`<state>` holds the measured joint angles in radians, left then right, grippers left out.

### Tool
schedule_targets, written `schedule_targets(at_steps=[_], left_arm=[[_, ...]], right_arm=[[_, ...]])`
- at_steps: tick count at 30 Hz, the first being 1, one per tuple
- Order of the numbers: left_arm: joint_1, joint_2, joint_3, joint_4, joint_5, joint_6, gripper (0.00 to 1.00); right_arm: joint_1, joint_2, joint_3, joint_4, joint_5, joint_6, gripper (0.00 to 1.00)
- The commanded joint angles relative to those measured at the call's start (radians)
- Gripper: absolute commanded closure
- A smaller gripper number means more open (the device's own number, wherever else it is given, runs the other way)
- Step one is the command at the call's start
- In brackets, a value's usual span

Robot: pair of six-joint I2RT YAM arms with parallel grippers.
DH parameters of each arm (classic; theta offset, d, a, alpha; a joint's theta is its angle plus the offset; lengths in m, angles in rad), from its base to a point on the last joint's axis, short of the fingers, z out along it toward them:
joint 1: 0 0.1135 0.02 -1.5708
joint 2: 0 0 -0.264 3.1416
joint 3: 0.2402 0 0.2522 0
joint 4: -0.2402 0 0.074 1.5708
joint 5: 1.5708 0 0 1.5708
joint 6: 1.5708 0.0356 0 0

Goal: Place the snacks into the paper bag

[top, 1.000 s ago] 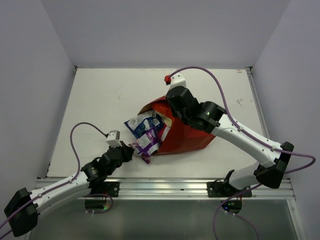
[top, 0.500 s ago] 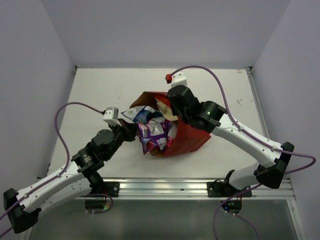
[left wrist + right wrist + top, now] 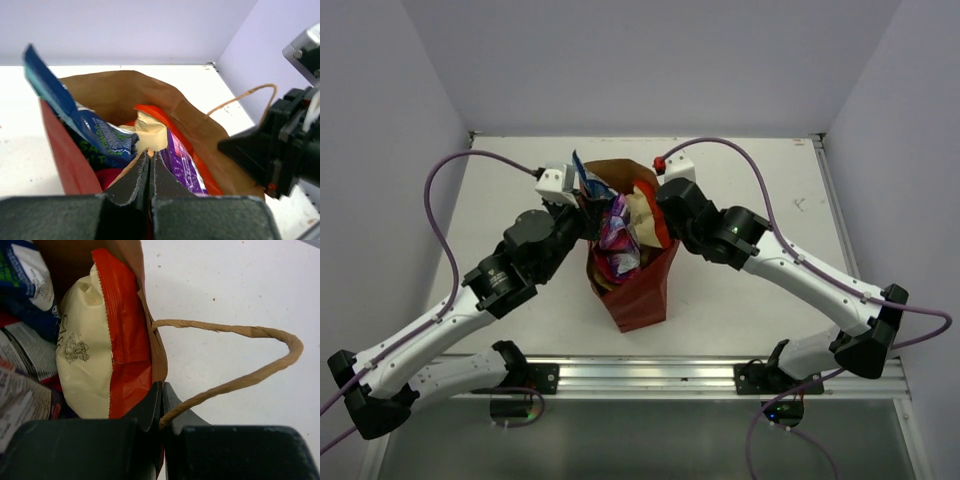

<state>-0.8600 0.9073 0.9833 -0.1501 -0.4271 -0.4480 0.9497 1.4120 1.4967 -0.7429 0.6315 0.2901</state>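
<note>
The paper bag stands upright mid-table, red outside and brown inside, with its mouth up. Several snacks sit in it: a blue-white packet pokes above the rim, a purple packet lies beside it, and an orange-red packet with a pale face leans on the right wall. My left gripper is shut on the bag's near-left rim. My right gripper is shut on the right rim, at the foot of a cord handle.
The white tabletop surrounds the bag. A metal rail runs along the near edge by the arm bases. Pale walls close the left, back and right sides. Purple cables loop above both arms.
The bag went from lying on its side to standing upright. The left gripper moved from the near-left table up to the bag's rim and closed on it. The spilled packets now sit inside.
</note>
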Motion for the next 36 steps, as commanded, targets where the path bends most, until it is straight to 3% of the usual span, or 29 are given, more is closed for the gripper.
schedule_targets(at_steps=[1, 9, 22, 23, 24, 26, 27, 30, 33, 36], left_arm=[[-0.002, 0.036, 0.066, 0.118, -0.013, 0.1, 1.0], [0.116, 0.091, 0.026, 0.168, 0.103, 0.118, 1.0], [0.142, 0.153, 0.087, 0.268, 0.232, 0.095, 1.0], [0.142, 0.15, 0.087, 0.27, 0.235, 0.095, 1.0], [0.142, 0.142, 0.084, 0.277, 0.237, 0.097, 0.97], [0.141, 0.124, 0.078, 0.293, 0.231, 0.103, 0.77], [0.141, 0.102, 0.075, 0.306, 0.225, 0.114, 0.64], [0.141, 0.073, 0.09, 0.311, 0.203, 0.149, 0.39], [0.141, 0.059, 0.104, 0.31, 0.183, 0.179, 0.32], [0.142, 0.036, 0.106, 0.31, 0.169, 0.195, 0.26]], right_arm=[[0.006, -0.09, -0.035, 0.045, 0.025, 0.035, 1.0], [0.006, -0.157, -0.151, 0.048, 0.046, 0.076, 1.0], [0.006, -0.177, -0.182, 0.059, 0.094, 0.089, 0.98], [0.004, -0.186, -0.187, 0.066, 0.094, 0.081, 0.82], [0.006, -0.189, -0.194, 0.074, 0.099, 0.075, 0.79], [0.006, -0.196, -0.196, 0.103, 0.103, 0.052, 0.64], [0.004, -0.2, -0.197, 0.115, 0.102, 0.041, 0.43], [0.006, -0.217, -0.207, 0.186, 0.1, 0.0, 0.2], [0.006, -0.228, -0.196, 0.238, 0.117, -0.029, 0.11], [0.004, -0.225, -0.152, 0.218, 0.16, -0.046, 0.1]])
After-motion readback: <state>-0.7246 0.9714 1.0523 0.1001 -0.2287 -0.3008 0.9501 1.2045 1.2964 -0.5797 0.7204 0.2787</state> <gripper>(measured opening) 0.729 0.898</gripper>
